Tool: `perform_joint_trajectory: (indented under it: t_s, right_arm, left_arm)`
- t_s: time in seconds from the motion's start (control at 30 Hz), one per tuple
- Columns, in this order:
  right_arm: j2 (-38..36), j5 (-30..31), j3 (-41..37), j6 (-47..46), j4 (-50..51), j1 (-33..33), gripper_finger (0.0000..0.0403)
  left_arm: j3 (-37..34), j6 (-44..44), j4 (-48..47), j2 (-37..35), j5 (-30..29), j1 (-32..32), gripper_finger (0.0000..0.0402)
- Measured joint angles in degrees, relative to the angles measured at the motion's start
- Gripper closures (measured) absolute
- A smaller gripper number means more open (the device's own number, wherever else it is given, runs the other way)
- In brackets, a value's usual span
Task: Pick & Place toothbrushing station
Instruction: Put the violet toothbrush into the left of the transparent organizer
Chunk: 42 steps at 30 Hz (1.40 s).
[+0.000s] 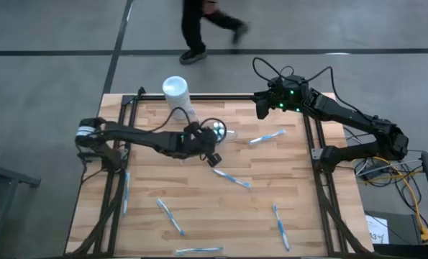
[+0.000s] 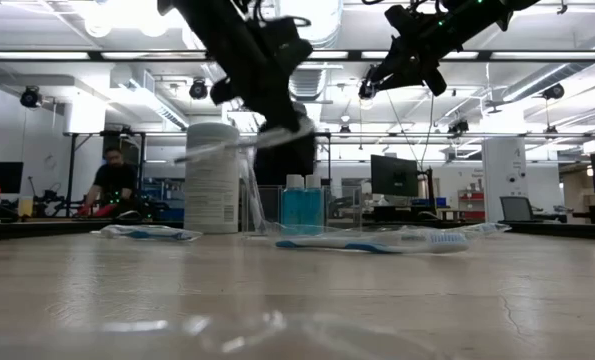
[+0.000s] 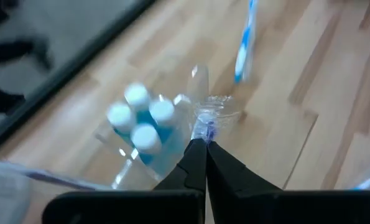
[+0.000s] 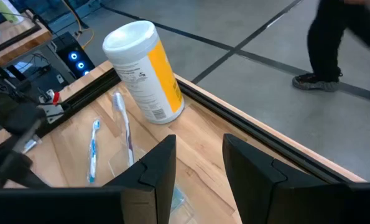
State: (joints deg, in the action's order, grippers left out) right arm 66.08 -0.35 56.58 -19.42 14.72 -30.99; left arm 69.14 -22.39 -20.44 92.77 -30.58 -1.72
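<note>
With left gripper (image 3: 202, 146) pinched tight on wrapped toothbrush near white canister (image 1: 176, 92), carry it, leaving bottles on the table; right gripper (image 4: 200, 163) parted, empty.

A robotics lab (monitors (image 2: 389, 176), ceiling strip lights (image 2: 77, 55), wooden worktable (image 1: 271, 187))

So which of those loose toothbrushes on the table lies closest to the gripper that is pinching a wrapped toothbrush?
The one just below the left gripper in the overhead view: the toothbrush lying slanted mid-table. The others lie farther off, toward the table's edges.
</note>
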Motion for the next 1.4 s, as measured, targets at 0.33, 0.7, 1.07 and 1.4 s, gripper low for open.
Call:
perform_joint_trajectory:
  t_s: [0.33,0.7,1.07,1.4]
  right_arm:
    - [0.0,0.0,0.0,0.0,0.0,0.0,0.0275]
    - [0.0,0.0,0.0,0.0,0.0,0.0,0.0275]
    - [0.0,0.0,0.0,0.0,0.0,0.0,0.0275]
    - [0.0,0.0,0.0,0.0,0.0,0.0,0.0275]
  left_arm:
    - [-0.2,12.9,9.2,-3.0,0.7,3.1,0.0400]
    - [-4.5,19.2,24.8,-4.3,11.9,9.0,0.0401]
    - [-13.2,21.0,43.0,-7.2,18.8,12.3,0.0400]
    - [-26.4,21.1,66.7,-9.7,25.0,16.1,0.0400]
